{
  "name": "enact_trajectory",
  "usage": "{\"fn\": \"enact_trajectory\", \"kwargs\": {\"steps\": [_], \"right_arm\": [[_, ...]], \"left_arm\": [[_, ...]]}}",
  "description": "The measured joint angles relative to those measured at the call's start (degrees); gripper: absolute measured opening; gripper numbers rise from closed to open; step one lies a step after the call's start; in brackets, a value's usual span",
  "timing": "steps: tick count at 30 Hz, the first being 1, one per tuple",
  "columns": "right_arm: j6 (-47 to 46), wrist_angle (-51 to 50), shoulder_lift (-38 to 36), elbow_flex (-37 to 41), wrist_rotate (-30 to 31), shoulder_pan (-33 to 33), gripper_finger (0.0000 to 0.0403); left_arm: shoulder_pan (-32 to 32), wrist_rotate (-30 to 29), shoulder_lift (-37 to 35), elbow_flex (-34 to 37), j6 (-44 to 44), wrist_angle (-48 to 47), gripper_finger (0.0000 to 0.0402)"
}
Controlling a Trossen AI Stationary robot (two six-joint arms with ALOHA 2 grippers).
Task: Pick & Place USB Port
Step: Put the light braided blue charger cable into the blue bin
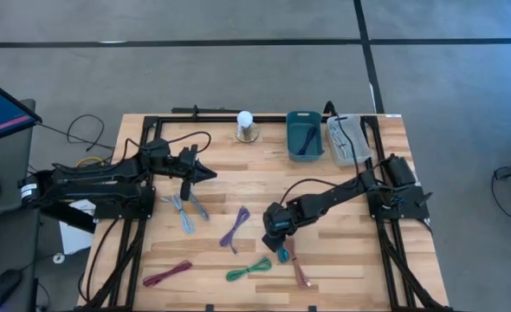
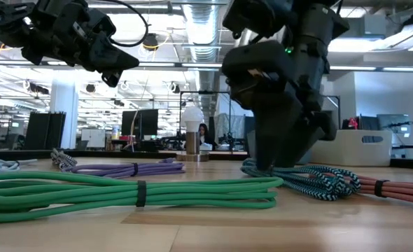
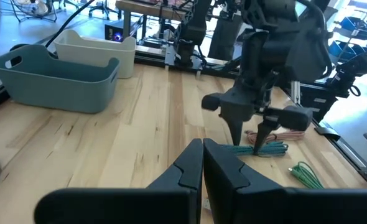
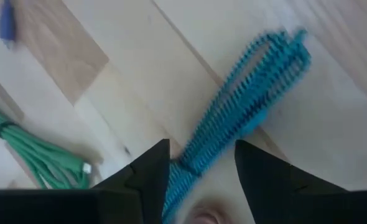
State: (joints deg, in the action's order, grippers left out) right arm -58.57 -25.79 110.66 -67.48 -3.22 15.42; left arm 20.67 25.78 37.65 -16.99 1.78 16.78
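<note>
A teal braided USB cable bundle [image 4: 246, 106] lies flat on the wooden table, right of centre near the front [image 1: 283, 255]. My right gripper [image 4: 202, 168] points steeply down over it, open, one finger on each side of the bundle's nearer end. The left wrist view shows that gripper [image 3: 249, 134] from the side, its fingertips down at the teal bundle [image 3: 267, 149]. My left gripper [image 3: 202, 168] is shut on nothing and hovers level above the table's left half [image 1: 205, 173]. My right gripper straddles the teal bundle near one end [image 4: 193, 158], coming from above with its fingers across the strands. Whether a finger touches the cable cannot be told. The bundle lies flat on the table.
Other coiled cables lie around: green [image 1: 249, 269], purple [image 1: 235, 228], maroon [image 1: 167, 275], pink [image 1: 300, 273] and grey-blue [image 1: 186, 211]. A teal bin [image 1: 304, 134] and an off-white bin [image 1: 346, 139] stand at the far edge, beside a small white lamp [image 1: 246, 126].
</note>
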Motion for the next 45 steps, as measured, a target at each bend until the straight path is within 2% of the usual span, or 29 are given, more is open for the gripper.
{"fn": "enact_trajectory", "kwargs": {"steps": [7, 17, 23, 29, 33, 40, 43, 45], "right_arm": [[0.5, -0.3, -0.1, 0.1, 0.5, -0.1, 0.0140], [2.2, 0.0, -0.2, 0.2, 0.5, -0.1, 0.0013], [3.4, -0.6, -0.1, -1.0, 0.3, -0.1, 0.0014], [8.2, -5.2, -0.1, -6.8, 1.8, -0.6, 0.0008], [11.9, -14.6, -0.1, -12.6, 6.4, -1.3, 0.0004], [17.8, -33.5, -0.1, -23.7, 19.8, -3.0, 0.0003], [19.2, -38.6, -1.5, -26.1, 24.2, -4.2, 0.0002], [20.5, -38.5, -3.5, -26.2, 26.1, -5.2, 0.0001]], "left_arm": [[0.0, 0.0, 0.0, 0.0, 0.0, 0.0, 0.0012], [0.0, 0.0, 0.0, 0.0, 0.0, 0.0, 0.0012], [0.0, 0.0, 0.0, 0.0, 0.0, 0.0, 0.0012], [0.0, 0.0, 0.0, 0.0, 0.0, 0.0, 0.0012], [0.0, 0.0, 0.0, 0.0, 0.0, 0.0, 0.0012], [0.0, 0.0, 0.0, 0.0, 0.0, 0.0, 0.0012], [0.0, 0.0, 0.0, 0.0, 0.0, 0.0, 0.0012], [0.0, 0.0, 0.0, 0.0, 0.0, 0.0, 0.0012]]}}
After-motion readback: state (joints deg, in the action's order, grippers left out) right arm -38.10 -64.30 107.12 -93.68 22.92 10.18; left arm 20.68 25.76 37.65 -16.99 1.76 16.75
